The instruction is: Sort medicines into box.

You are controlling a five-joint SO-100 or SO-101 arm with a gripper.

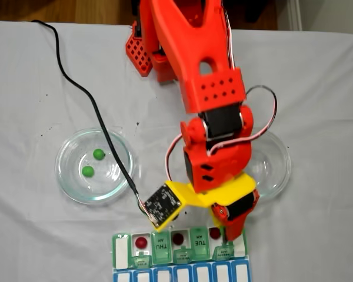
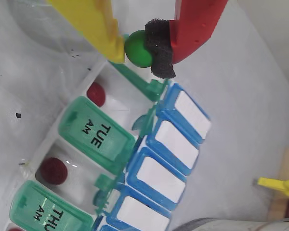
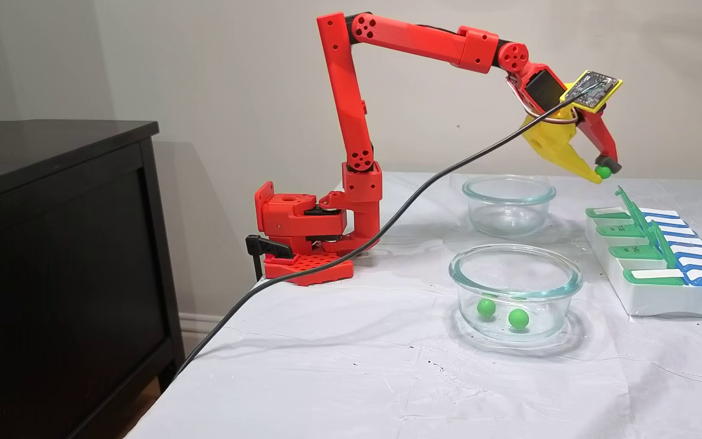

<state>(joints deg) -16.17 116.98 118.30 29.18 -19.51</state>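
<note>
Green ball (image 2: 138,48) pinched in gripper (image 3: 602,172), held above far end of pill box (image 3: 662,299). Two green balls (image 3: 486,306) in near glass dish (image 3: 515,271), red balls (image 1: 141,241) in open cells. White cloth-covered table (image 3: 387,366), black cabinet (image 3: 52,256) left, beige wall.

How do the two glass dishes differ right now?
Contents: in a fixed view the near glass dish holds two green balls, while the far glass dish holds none.
Cover: in a fixed view the left dish is crossed only by the black cable, while the arm overlaps the right dish.
Both are round, clear glass.
</note>
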